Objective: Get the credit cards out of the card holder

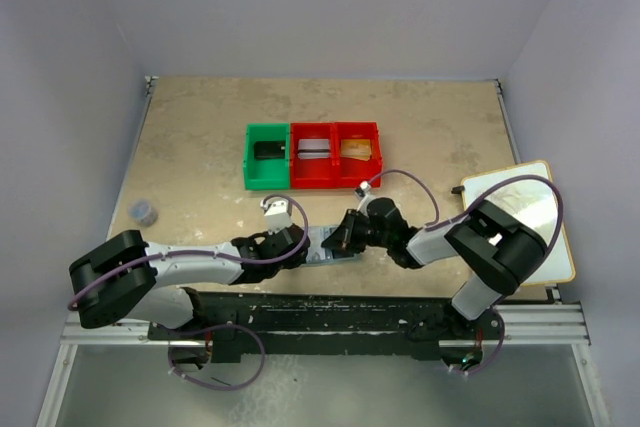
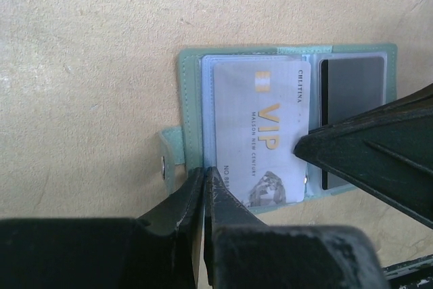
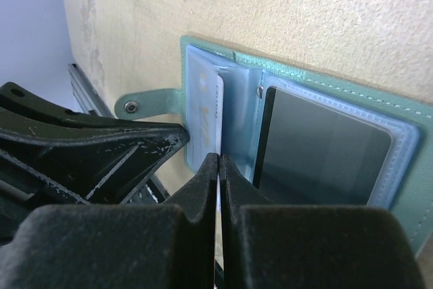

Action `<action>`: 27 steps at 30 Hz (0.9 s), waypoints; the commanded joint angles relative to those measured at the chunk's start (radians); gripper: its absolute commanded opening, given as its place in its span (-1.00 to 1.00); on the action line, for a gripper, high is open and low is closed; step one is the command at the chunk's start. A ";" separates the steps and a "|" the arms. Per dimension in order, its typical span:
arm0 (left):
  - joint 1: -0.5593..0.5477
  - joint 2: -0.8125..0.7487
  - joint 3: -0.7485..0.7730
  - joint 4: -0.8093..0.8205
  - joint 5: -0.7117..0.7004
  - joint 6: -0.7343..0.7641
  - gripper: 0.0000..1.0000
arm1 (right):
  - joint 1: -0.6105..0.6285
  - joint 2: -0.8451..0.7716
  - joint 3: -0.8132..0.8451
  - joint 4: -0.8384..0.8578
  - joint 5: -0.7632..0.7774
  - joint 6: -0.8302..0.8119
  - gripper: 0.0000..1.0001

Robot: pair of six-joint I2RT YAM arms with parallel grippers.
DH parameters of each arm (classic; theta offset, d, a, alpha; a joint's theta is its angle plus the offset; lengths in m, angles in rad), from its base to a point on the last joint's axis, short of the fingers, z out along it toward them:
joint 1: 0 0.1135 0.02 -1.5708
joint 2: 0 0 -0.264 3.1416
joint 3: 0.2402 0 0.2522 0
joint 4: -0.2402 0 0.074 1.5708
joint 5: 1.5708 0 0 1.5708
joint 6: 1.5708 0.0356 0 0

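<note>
**Left end effector**: The fingers are pressed together. The tips rest on the near edge of the card holder, at the panel that carries the snap tab. It cannot be determined whether any material is caught between the tips.

**Right end effector**: The fingers are closed onto the long edge of the VIP card, and a thin light strip of the card is seen between them. In the right wrist view, this card is raised on edge out of its clear sleeve, just ahead of the fingertips.

**Card holder:** The holder lies open and flat on the tabletop, directly between the two end effectors, whose tips meet over it from opposite sides. The snap tab projects sideways from the panel at the left end effector's tips. A dark card is seated in the sleeve of the other panel, just to the right of the right end effector's tips.

**Surroundings:** A green bin and two joined red bins stand in a row beyond both end effectors, well apart from the holder.
</note>
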 commanded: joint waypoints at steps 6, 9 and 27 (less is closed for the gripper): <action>0.005 -0.011 0.014 -0.029 -0.022 0.030 -1.00 | -0.006 -0.040 -0.071 0.045 -0.005 0.032 -1.00; 0.005 -0.019 0.014 -0.028 -0.022 0.033 -1.00 | -0.007 -0.044 -0.088 0.060 0.000 0.044 -1.00; 0.005 -0.104 0.011 0.079 0.058 0.105 -0.90 | -0.007 -0.072 -0.088 0.006 0.075 0.077 -0.96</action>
